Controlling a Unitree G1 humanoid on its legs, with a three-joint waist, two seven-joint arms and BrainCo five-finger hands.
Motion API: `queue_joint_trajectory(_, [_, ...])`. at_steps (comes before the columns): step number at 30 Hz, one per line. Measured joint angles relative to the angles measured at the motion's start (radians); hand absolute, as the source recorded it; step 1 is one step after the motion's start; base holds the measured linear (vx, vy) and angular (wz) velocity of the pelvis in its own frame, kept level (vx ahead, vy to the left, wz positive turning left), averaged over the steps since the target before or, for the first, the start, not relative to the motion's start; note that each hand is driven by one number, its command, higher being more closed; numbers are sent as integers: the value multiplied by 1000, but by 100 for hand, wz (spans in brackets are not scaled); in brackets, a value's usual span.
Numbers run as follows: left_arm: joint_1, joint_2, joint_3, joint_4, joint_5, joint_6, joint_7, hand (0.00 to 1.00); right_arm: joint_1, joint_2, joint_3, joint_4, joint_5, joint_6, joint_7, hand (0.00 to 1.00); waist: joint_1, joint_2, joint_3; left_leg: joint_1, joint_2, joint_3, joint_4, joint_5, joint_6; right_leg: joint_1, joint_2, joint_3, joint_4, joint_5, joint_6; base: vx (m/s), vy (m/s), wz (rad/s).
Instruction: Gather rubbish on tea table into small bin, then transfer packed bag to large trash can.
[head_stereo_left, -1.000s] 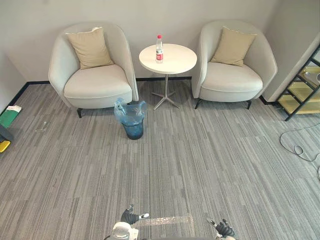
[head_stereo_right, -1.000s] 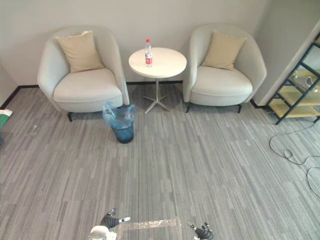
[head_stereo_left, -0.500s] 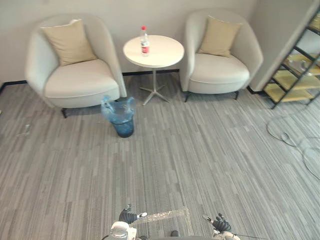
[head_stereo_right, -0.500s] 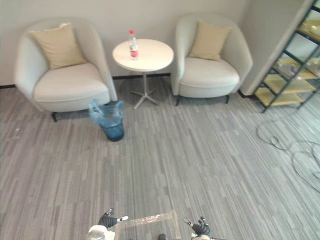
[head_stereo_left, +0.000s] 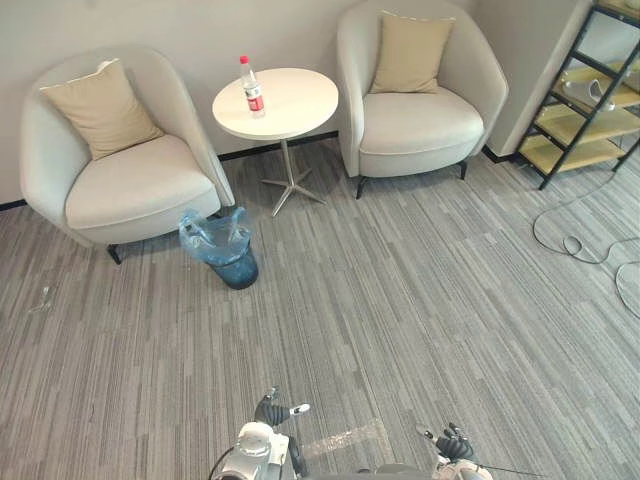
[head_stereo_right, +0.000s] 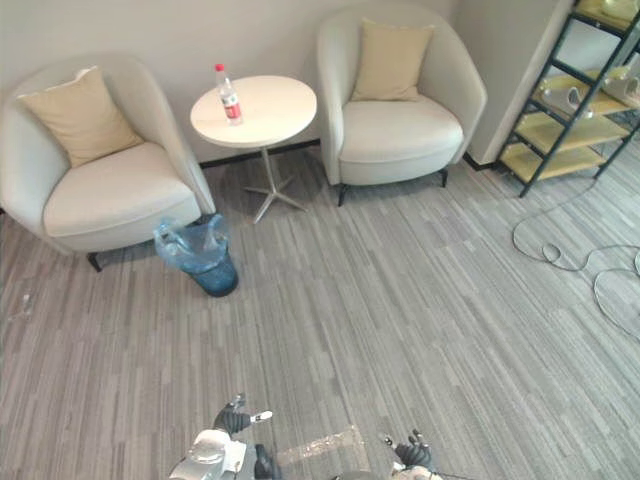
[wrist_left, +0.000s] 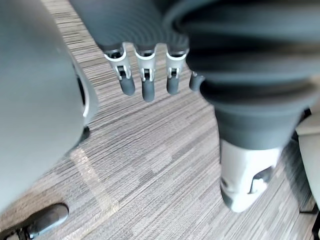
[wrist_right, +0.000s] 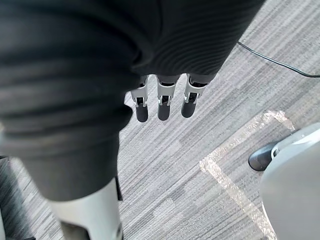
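A clear plastic bottle with a red cap and red label stands upright on the round white tea table at the back. A small dark bin lined with a blue plastic bag sits on the carpet in front of the left armchair. My left hand hangs low at the bottom of the view, far from the table, its fingers straight and holding nothing. My right hand hangs at the bottom right, its fingers also straight and holding nothing.
Two cream armchairs with tan cushions flank the table against the wall. A black shelf rack stands at the right. A grey cable loops on the carpet near it. Grey striped carpet lies between me and the table.
The whole scene has shifted: table, chairs and bin now sit further left and the shelf rack shows more, so the camera has moved. Both hands stay low and open.
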Motion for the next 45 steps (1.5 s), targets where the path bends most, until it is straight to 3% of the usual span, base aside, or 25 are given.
queue_joint_trajectory(2, [1, -3, 0, 0, -2, -3, 0, 0, -8, -5, 9, 4, 0, 3, -5, 0, 11, 11, 5, 0, -21, -22, -146, 145, 41, 23, -9, 33, -26, -25, 25, 311, 235, -51])
queue_joint_trajectory(3, [0, 3, 1, -2, -2, -4, 0, 0, -11, -3, 19, 5, 0, 7, -6, 0, 17, 5, 0, 5, -36, -20, -138, 168, 61, 31, -24, 39, -25, -41, 29, 363, 253, -33])
queue_joint_trajectory(4, [0, 7, 2, -4, -2, -4, 0, 0, -11, 9, 24, 7, -4, 10, -2, 0, 11, -18, -7, -4, -61, -15, -117, 134, 79, 25, -45, 31, 3, -54, 42, 462, 272, -14])
queue_joint_trajectory(6, [-1, 10, 2, -4, -2, -4, 0, 0, -12, 20, 22, 6, -9, 10, -2, 0, 10, -29, -6, 11, -82, -11, -113, 92, 99, -59, -51, 3, 199, -65, 61, 392, 194, 1])
queue_joint_trajectory(7, [-2, 9, -3, -4, -10, -3, -1, 0, -11, 24, 17, 6, -11, 11, 0, 0, 13, -39, -3, 46, -99, 1, -129, 80, 107, -121, -52, -4, 371, -66, 93, 398, 183, 2])
queue_joint_trajectory(8, [-2, 11, -13, -2, -18, 2, -1, 0, -10, 27, 18, 5, -11, 11, 4, 0, 10, -51, -4, 99, -125, 0, -152, 62, 117, -195, -66, -11, 568, -47, 171, 405, 179, 1])
queue_joint_trajectory(9, [-1, 14, -21, 4, -19, 5, 0, 0, -9, 26, 18, 2, -12, 10, 7, 0, 11, -53, -3, 137, -137, -3, -164, 49, 120, -226, -72, -24, 669, -49, 186, 416, 161, 4])
queue_joint_trajectory(12, [-6, 21, -49, 21, -19, 6, 0, 0, -8, 13, 27, -5, -11, 7, 13, 0, -7, -38, 6, 298, -152, -47, -234, 21, 122, -330, -86, -167, 824, -103, 143, 476, 105, 39])
queue_joint_trajectory(14, [-23, 22, -49, 25, -19, 6, 0, 0, -20, 5, 28, -7, -11, -1, 15, 0, -10, -26, 15, 364, -129, -76, -277, 21, 122, -385, -73, -256, 717, -130, 103, 487, -34, 55])
queue_joint_trajectory(16, [-42, 21, -49, 24, -19, 5, 0, 0, -24, -2, 33, -32, -10, -5, 16, 0, -13, -4, 29, 408, -82, -109, -303, 21, 121, -448, -39, -285, 496, -98, 100, 432, -78, 54])
queue_joint_trajectory(17, [-44, 21, -49, 24, -19, 5, -1, 0, -27, -4, 36, -43, -10, -7, 16, 0, -20, 0, 32, 424, -69, -122, -316, 18, 117, -462, -29, -279, 397, -50, 102, 344, -119, 54])
queue_joint_trajectory(19, [-39, 31, -50, 24, -18, 4, -2, 0, -30, 7, 39, -41, -10, -9, 17, 0, -38, -24, 35, 466, -63, -161, -321, -14, 66, -461, -27, -206, 127, 143, 106, 498, -216, 67])
queue_joint_trajectory(20, [-32, 34, -49, 25, -18, 4, -2, 0, -26, 15, 38, -37, -9, -7, 16, 0, -39, -49, 29, 491, -68, -174, -320, -40, 45, -461, -34, -181, 98, 216, 114, 496, -299, 59])
queue_joint_trajectory(21, [-32, 27, -47, 38, -17, 5, -2, 0, -28, 13, 34, -39, -8, -8, 17, 0, -50, -32, 34, 514, -43, -205, -314, -72, 26, -465, -21, -191, 172, 258, 90, 487, -319, 58])
queue_joint_trajectory(24, [-36, -7, -21, 44, 2, 4, -3, 0, -27, 19, 7, -44, -8, -10, 24, 0, -53, -8, 36, 446, 10, -221, -89, -79, 13, -435, -13, -256, 260, 135, 56, 445, -336, 61])
queue_joint_trajectory(25, [-35, -25, 12, 38, 3, 5, -4, 0, -13, 18, 10, -63, -7, -8, 27, 0, -53, -3, 41, 340, 57, -217, 179, -70, -33, -373, 0, -286, 253, 101, 34, 392, -292, 58])
queue_joint_trajectory(27, [-10, -41, 39, -5, 2, 3, -3, 0, 12, 19, 23, -88, -7, -3, 27, 0, -40, -2, 44, 243, 120, -194, 443, -73, -68, -287, 28, -311, 238, 64, 15, 390, -256, 32])
queue_joint_trajectory(30, [13, -49, 39, -49, -1, 3, -2, 0, 25, 31, 23, -88, 1, -3, 26, 0, -13, -19, 45, 131, 153, -91, 482, -85, -47, -166, 32, -323, 189, 24, -1, 362, -183, 0])
queue_joint_trajectory(33, [6, -49, 17, -48, -1, 3, -2, 0, 7, 27, 18, -80, 2, -2, 24, 0, 3, -18, 45, 80, 63, -88, 96, -60, -22, -96, 10, -296, 121, 14, 18, 371, 8, -20])
queue_joint_trajectory(36, [4, -38, -18, -42, -1, 2, -1, 0, -7, 25, 20, -66, 1, -2, 18, 0, 17, -7, 41, 91, -14, -137, -244, 157, -33, -29, -9, -252, 66, -8, 56, 397, 134, -35])
queue_joint_trajectory(37, [0, -32, -25, -33, -1, 1, -1, 0, -18, 27, 23, -55, 1, -2, 15, 0, 19, -5, 40, 103, -19, -132, -249, 231, 0, -9, -12, -228, 55, -20, 73, 437, 200, -45])
queue_joint_trajectory(40, [-30, -5, -57, -1, 0, 2, -2, 0, -34, 42, 31, -38, -7, 1, 17, 0, 15, -46, 30, 95, -71, -100, -183, 158, 67, -16, -74, -163, 81, -35, 100, 435, 199, -14])
queue_joint_trajectory(42, [-24, -3, -58, 2, 1, 2, -2, 0, -34, 39, 40, -37, -10, 1, 18, 0, 25, -48, 18, 117, -88, -67, -165, 104, 81, -84, -89, -106, 249, -55, 134, 426, 229, -36])
queue_joint_trajectory(44, [-17, 10, -87, 3, 1, 4, -2, 0, -34, 39, 50, -38, -16, 2, 25, 0, 17, -52, 17, 195, -120, -56, -190, 64, 103, -222, -110, -81, 598, -30, 235, 356, 177, -18])
queue_joint_trajectory(45, [-18, 18, -98, 8, 1, 5, -2, 0, -36, 35, 56, -38, -22, 2, 26, 0, 15, -54, 17, 227, -128, -59, -201, 54, 110, -257, -114, -80, 696, -41, 232, 357, 128, 5])
